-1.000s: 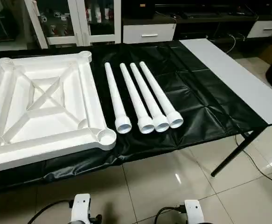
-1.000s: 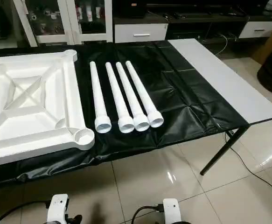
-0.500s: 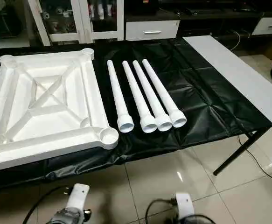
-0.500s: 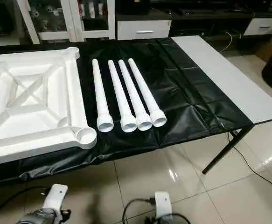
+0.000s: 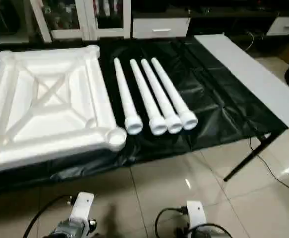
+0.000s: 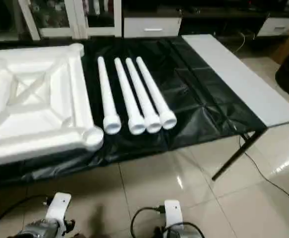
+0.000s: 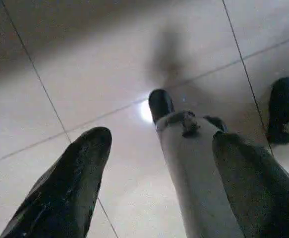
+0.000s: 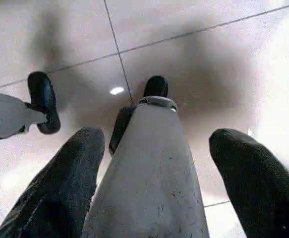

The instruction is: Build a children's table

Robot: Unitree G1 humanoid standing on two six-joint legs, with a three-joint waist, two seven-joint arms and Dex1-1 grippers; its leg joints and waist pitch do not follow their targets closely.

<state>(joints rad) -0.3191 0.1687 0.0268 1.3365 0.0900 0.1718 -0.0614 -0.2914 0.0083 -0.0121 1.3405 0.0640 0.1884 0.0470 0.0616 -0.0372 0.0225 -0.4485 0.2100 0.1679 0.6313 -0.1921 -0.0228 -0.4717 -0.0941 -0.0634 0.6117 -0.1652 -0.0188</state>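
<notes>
The children's table lies in parts on the black-covered worktable. Its white square tabletop [image 5: 50, 145] is upside down at the left, showing its X-braced ribs and round corner sockets. Several white tubular legs [image 5: 154, 94] lie side by side just right of it, wide ends toward me. My left gripper [image 7: 161, 139] and right gripper [image 8: 158, 138] both hang open and empty over the tiled floor, below the table's front edge. My white wrists [image 5: 82, 206] [image 5: 194, 213] show at the bottom of the eye views.
The black cover [image 5: 208, 99] spans most of the worktable, with a bare grey strip [image 5: 253, 74] at its right end. A slanted black table leg [image 5: 248, 158] stands on the tiled floor. White cabinets [image 5: 159, 27] line the back wall. My own legs and black feet [image 8: 156, 87] show beneath the grippers.
The whole picture has shifted, so the camera moved. The tabletop and legs lie as before. Both grippers stay open and low before the table.
</notes>
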